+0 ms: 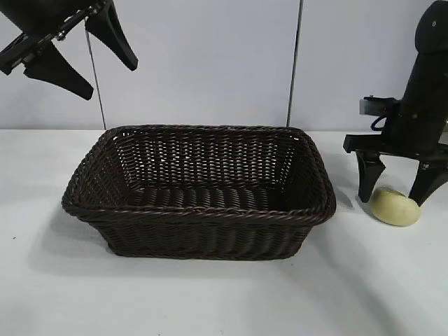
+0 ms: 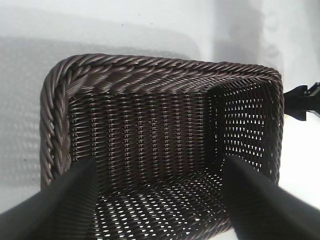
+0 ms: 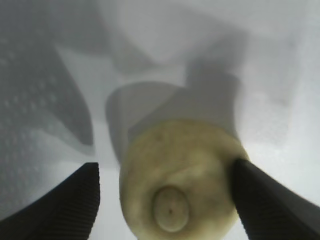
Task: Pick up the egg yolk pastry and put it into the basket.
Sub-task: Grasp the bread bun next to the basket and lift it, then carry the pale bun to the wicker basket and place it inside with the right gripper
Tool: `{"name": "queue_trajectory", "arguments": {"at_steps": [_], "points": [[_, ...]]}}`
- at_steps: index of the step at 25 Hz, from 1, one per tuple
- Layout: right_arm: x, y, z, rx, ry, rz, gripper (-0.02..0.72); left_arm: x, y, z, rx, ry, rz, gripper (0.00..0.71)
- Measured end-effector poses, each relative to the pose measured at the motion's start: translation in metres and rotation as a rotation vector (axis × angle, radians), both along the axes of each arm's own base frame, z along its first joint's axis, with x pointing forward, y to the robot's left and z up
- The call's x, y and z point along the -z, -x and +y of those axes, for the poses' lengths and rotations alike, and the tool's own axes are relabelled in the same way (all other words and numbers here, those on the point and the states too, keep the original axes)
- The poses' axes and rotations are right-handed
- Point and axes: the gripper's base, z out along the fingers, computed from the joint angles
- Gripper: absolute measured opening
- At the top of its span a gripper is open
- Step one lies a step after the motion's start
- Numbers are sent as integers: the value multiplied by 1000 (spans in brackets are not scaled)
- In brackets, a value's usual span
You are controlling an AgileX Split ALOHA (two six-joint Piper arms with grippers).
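- Straddling the egg yolk pastry, the right hand is standing low over the white desk at the exterior view's right, its two dark fingers spread open, one on each side of the pale yellow lump.
- Lying on the desk just beside the basket — outside it, off its right-hand short wall — the pastry is showing its rounded top and a small circular dent in the right wrist view.
- In that wrist view one finger is touching or almost touching the pastry's side; the other finger is standing apart from it, with bare desk between.
- Sitting mid-desk, the dark brown wicker basket is showing its braided rim and an open-weave floor in the left wrist view.
- Hanging high above the basket's left end, the left hand is holding nothing, its fingers parted wide.
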Motion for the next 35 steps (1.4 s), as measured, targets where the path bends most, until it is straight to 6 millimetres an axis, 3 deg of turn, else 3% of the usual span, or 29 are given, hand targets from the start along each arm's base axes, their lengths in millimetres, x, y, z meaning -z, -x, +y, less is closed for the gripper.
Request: {"name": "queue_trajectory", "arguments": {"at_steps": [3, 5, 10, 12, 16, 19, 29, 35], "points": [[1, 0, 0, -1, 2, 2, 532, 0, 0, 0, 0, 0, 0, 508], [1, 0, 0, -2, 4, 1, 479, 0, 0, 0, 0, 0, 0, 508], [1, 0, -1, -4, 6, 4, 184, 0, 0, 0, 0, 0, 0, 508], [0, 1, -1, -4, 6, 7, 137, 0, 0, 0, 0, 0, 0, 508], [-10, 1, 0, -5, 4, -1, 114, 0, 0, 0, 0, 0, 0, 508], [-30, -1, 0, -7, -1, -15, 107, 0, 0, 0, 0, 0, 0, 508], [-134, -7, 19, -44, -53, -206, 105, 0, 0, 0, 0, 0, 0, 508], [-140, -4, 51, -114, -72, -215, 105, 0, 0, 0, 0, 0, 0, 508]]}}
